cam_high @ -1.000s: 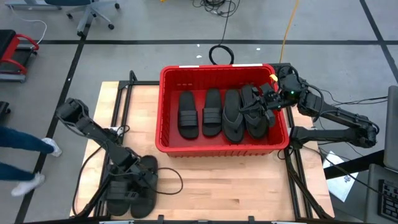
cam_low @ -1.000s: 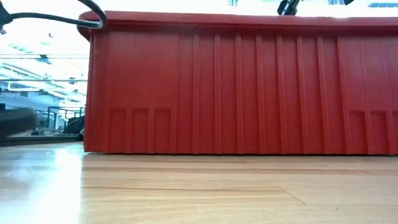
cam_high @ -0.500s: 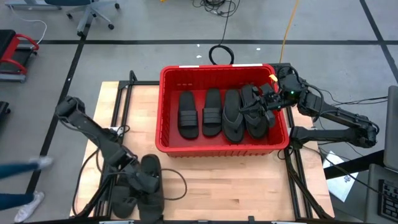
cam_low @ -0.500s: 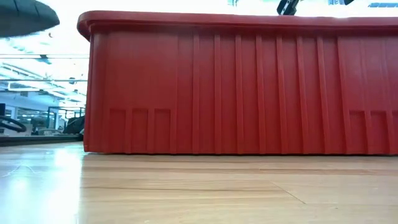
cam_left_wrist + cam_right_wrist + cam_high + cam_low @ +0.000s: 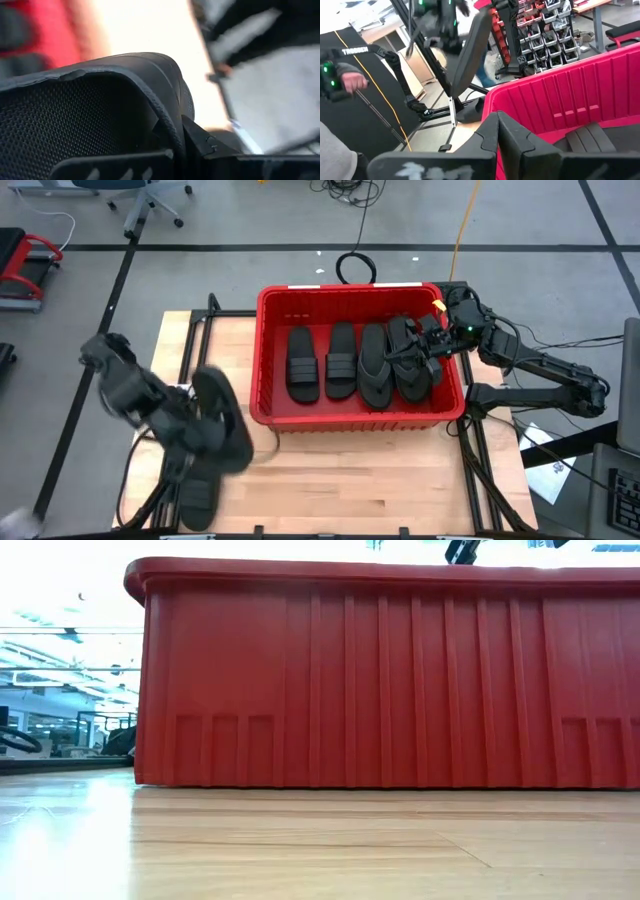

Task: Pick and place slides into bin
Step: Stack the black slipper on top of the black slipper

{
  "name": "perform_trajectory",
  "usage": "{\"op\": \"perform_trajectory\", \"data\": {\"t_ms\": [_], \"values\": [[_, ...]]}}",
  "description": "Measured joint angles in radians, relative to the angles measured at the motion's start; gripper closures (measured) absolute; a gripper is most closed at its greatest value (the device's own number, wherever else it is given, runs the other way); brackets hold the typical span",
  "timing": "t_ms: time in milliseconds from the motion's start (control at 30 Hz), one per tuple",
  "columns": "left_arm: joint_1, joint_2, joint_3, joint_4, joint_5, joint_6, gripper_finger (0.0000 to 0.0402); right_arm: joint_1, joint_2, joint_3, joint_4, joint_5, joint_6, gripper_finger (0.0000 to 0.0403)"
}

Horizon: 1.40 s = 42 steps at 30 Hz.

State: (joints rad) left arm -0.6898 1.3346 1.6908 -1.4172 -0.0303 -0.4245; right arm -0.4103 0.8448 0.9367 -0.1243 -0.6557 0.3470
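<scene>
My left gripper (image 5: 200, 435) is raised over the table's near left part and is shut on a black slide (image 5: 222, 420), whose meshed sole fills the left wrist view (image 5: 75, 120). Another black slide (image 5: 197, 495) lies flat on the table below it. The red bin (image 5: 350, 290) stands at the far middle, with several black slides (image 5: 341, 360) lying side by side on its floor. My right gripper (image 5: 430, 345) hovers shut over the bin's right side, above the rightmost slide (image 5: 412, 365). My left gripper pinches the slide's side edge (image 5: 172, 127) between its two fingers; one finger (image 5: 200, 145) lies on the outer side. The slide is lifted clear of the table and stands on edge, tilted, seen from afar in the right wrist view (image 5: 470, 50).
The bin's near wall (image 5: 380, 690) fills the low view, with bare wood in front of it. Bare table lies between the bin and the near edge (image 5: 380, 490). A person's hand (image 5: 345, 82) shows beyond the table's near side.
My left gripper has risen from the slides at the near left corner, carrying one slide up and toward the bin. That slide is now lifted clear and tipped on edge; another stays on the table. My right gripper has kept still.
</scene>
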Motion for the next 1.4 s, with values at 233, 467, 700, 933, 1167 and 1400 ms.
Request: {"op": "perform_trajectory", "data": {"t_ms": [233,467,700,933,1167,1400], "values": [[0.272,0.003,0.242,-0.151,-0.224,0.199,0.0400,0.000,0.000,0.000,0.000,0.031,0.003,0.0403],[0.660,0.180,0.353,-0.094,-0.111,0.613,0.0401,0.000,0.000,0.000,0.000,0.084,0.015,0.0403],[0.860,0.464,0.524,-0.013,0.126,0.888,0.0401,-0.001,0.000,0.000,0.000,0.087,-0.030,0.0403],[0.941,0.701,0.640,-0.021,0.365,0.979,0.0401,-0.025,0.000,0.000,0.000,0.136,-0.115,0.0403],[0.994,0.844,0.656,-0.035,0.477,1.089,0.0401,-0.068,0.000,0.000,-0.001,0.237,-0.132,0.0403],[1.065,0.901,0.656,0.017,0.717,1.078,0.0401,-0.081,0.000,0.000,-0.001,0.237,-0.113,0.0403]]}}
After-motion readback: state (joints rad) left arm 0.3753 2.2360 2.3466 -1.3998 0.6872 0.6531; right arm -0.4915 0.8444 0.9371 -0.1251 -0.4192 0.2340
